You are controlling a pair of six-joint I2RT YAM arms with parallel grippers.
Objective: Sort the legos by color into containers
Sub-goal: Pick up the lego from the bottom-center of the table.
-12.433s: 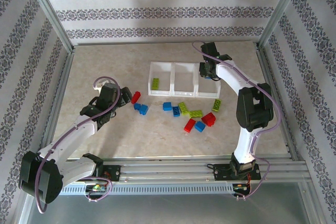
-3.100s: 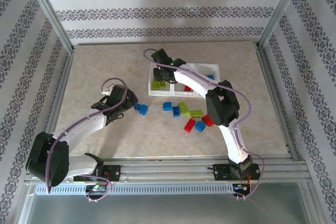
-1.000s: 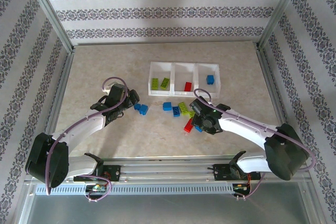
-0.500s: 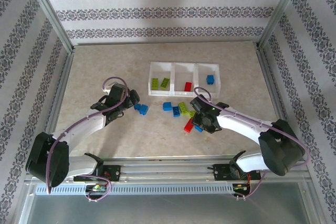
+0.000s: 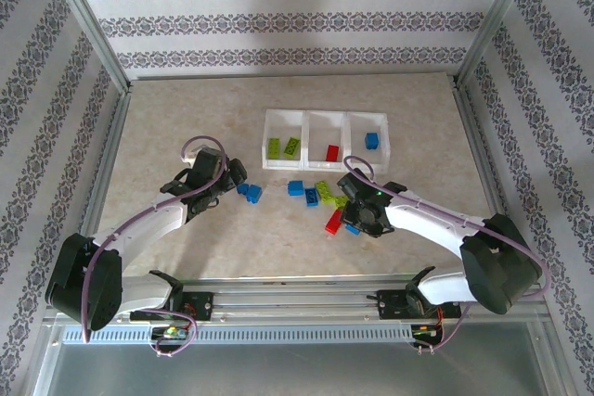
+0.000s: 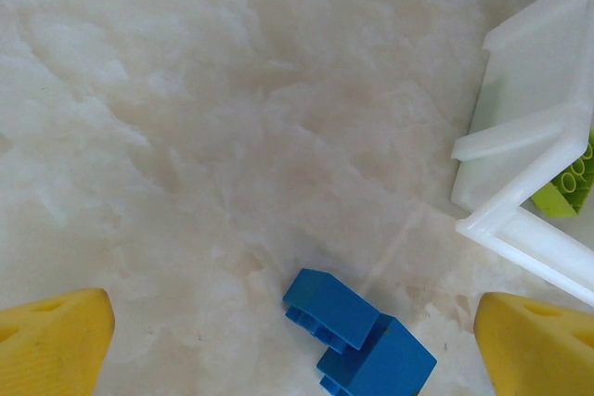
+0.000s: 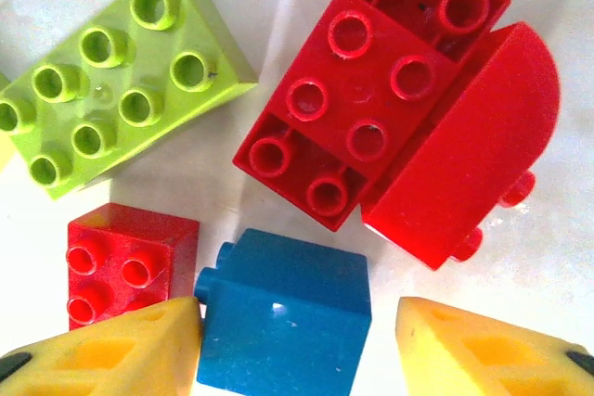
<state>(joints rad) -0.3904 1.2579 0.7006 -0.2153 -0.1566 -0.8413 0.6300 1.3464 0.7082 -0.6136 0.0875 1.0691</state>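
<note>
Right wrist view puts the right gripper [image 7: 297, 354] low over the loose pile, jaws about half open and straddling a blue brick [image 7: 283, 317]. One fingertip [image 7: 102, 350] sits at the brick's side, touching or very nearly. A clear gap remains on the other side, so nothing is gripped yet. A small red brick [image 7: 130, 266] lies just beside that same fingertip. A green brick [image 7: 111, 81] and a large red brick [image 7: 371, 108] lie further ahead of the jaws.

The step in hand looks like picking this blue brick. The next move calls for closing squarely on it without catching the small red brick, then lifting and carrying it to the tray [image 5: 306, 114], which lies beyond the gripper in the top view. Its end compartment, already holding a blue piece, seems the right target. The other two hold green and red.

The left gripper [image 6: 295, 345] hangs wide open and empty above the table [image 6: 186, 136]. A blue pair [image 6: 357, 336] lies between its fingertips, and the tray corner is ahead and to one side.
</note>
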